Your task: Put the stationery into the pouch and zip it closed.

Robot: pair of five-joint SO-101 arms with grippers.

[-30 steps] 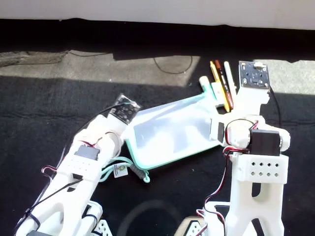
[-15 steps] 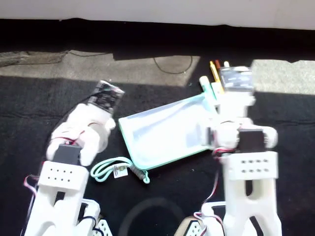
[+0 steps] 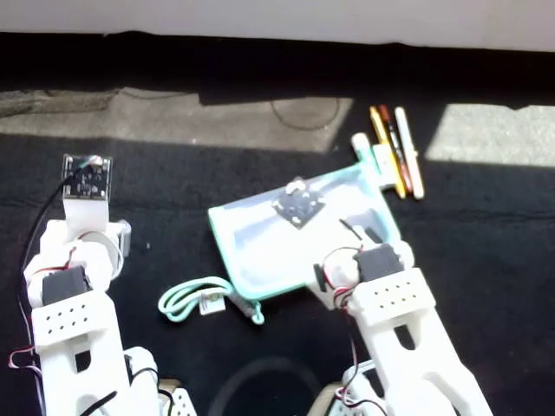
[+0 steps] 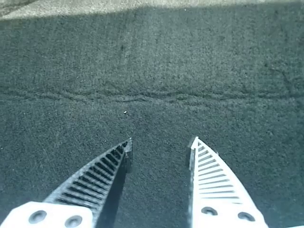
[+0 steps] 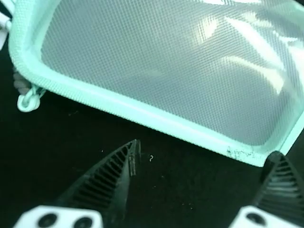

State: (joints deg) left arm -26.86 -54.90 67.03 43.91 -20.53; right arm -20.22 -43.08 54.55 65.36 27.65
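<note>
Your right gripper (image 5: 204, 152) hangs spread over the near edge of the pouch (image 3: 260, 234), whose long axis runs near-left to far-right. The pens (image 3: 395, 160) lie just past its far-right end, so this arm is nearer them; your left gripper (image 4: 161, 142), also spread, sits over cloth (image 4: 152, 71) well to the left

We see bare black worktop (image 3: 165, 199) all round the left end effector (image 4: 160, 142), and open cloth between it and the pouch (image 3: 260, 238) to its right. The right arm (image 3: 381, 286) leans over the pouch's right half. A looped strap (image 3: 192, 299) lies off the pouch's near left corner, and pens (image 3: 395, 156) crowd its far right end.
</note>
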